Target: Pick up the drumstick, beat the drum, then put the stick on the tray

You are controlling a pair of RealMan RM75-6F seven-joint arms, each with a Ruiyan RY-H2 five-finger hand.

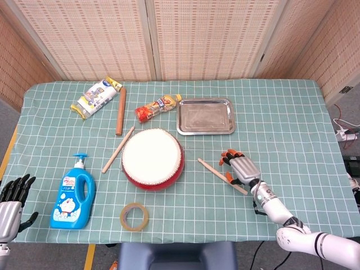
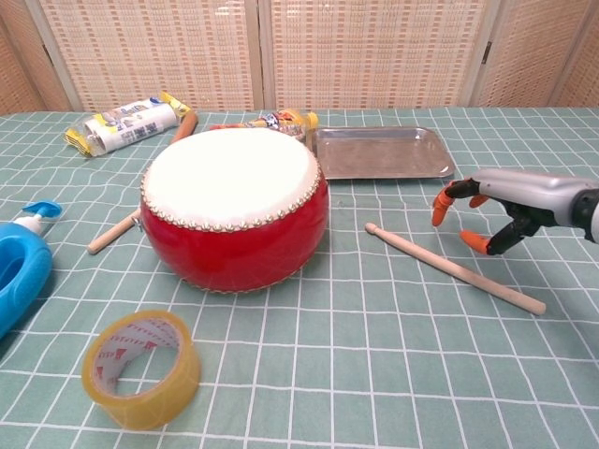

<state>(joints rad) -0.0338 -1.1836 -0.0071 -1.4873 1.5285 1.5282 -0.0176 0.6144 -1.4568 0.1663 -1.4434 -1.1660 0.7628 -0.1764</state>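
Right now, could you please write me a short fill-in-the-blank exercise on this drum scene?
1. The drum has a white top and a ____ body.
2. The drumstick below the right robot hand lies on the ____, not held.
3. The steel tray holds ____.
4. The roll of tape lies nearest the ____.

Missing words: red; tablecloth; nothing; drum

tray [image 1: 205,116]: shiny metal | stick [image 2: 453,267]: bare matt wood | drum [image 2: 234,208]: glossy red shell, matt white skin | table [image 1: 281,112]: checked cloth
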